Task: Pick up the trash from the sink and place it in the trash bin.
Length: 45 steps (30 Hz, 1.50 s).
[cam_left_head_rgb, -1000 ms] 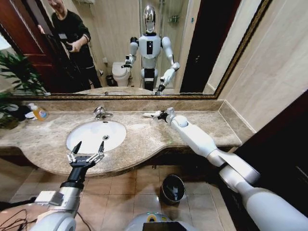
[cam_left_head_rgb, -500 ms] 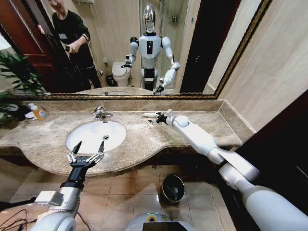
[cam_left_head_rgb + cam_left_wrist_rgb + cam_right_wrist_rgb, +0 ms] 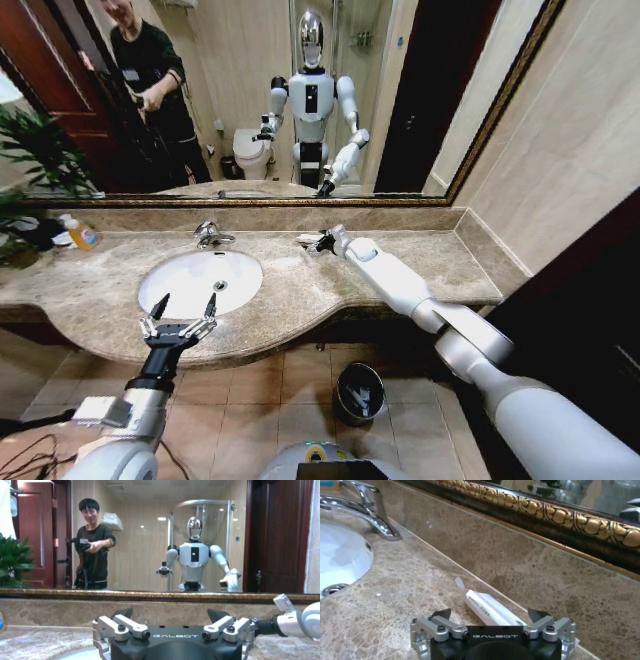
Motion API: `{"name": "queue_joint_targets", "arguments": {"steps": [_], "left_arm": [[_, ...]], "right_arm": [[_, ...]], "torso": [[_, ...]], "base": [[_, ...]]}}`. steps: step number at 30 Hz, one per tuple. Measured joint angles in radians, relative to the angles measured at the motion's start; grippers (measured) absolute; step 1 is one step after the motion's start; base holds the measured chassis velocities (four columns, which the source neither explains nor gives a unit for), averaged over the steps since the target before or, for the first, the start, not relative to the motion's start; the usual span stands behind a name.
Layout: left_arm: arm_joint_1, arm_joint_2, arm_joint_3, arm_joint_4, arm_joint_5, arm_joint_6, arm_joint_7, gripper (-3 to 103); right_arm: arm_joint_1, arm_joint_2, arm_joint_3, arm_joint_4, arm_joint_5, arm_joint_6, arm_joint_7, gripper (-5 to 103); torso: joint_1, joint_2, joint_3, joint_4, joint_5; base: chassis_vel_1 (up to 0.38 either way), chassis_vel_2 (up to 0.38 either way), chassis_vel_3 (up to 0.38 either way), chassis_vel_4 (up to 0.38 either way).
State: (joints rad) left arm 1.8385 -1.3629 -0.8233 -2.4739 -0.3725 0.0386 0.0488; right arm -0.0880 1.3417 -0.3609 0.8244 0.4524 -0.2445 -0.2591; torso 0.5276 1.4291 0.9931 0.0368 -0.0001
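Note:
A white tube of trash lies on the marble counter against the back wall, to the right of the sink. My right gripper is open and hovers low over the tube, one finger on each side of it; the head view shows this gripper at the tube's right end. My left gripper is open and holds nothing, standing above the counter's front edge before the white basin. The black trash bin stands on the tiled floor below the counter.
A chrome faucet rises behind the basin. A bottle with an orange label and a potted plant stand at the far left. The mirror and wall close off the counter's back.
My right gripper has slid left along the back of the counter and now reaches the white tube. The left arm has stayed still.

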Motion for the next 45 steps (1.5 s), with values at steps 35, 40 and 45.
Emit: {"name": "queue_joint_targets", "arguments": {"steps": [35,40,45], "left_arm": [[0.000,0.000,0.000,0.000,0.000,0.000,0.000,100],[0.000,0.000,0.000,0.000,0.000,0.000,0.000,100],[0.000,0.000,0.000,0.000,0.000,0.000,0.000,100]], "right_arm": [[-0.018,0.033,-0.007,-0.018,0.043,-0.035,0.132,9],[-0.035,0.047,0.009,-0.035,0.031,-0.021,0.141,1],[-0.052,0.009,0.004,0.050,0.071,-0.053,0.196,0]], "torso": [[0.000,0.000,0.000,0.0000,0.0001],[0.000,0.000,0.000,0.0001,0.0001],[0.000,0.000,0.000,0.0000,0.0001]], "base": [[0.000,0.000,0.000,0.000],[0.000,0.000,0.000,0.000],[0.000,0.000,0.000,0.000]]}}
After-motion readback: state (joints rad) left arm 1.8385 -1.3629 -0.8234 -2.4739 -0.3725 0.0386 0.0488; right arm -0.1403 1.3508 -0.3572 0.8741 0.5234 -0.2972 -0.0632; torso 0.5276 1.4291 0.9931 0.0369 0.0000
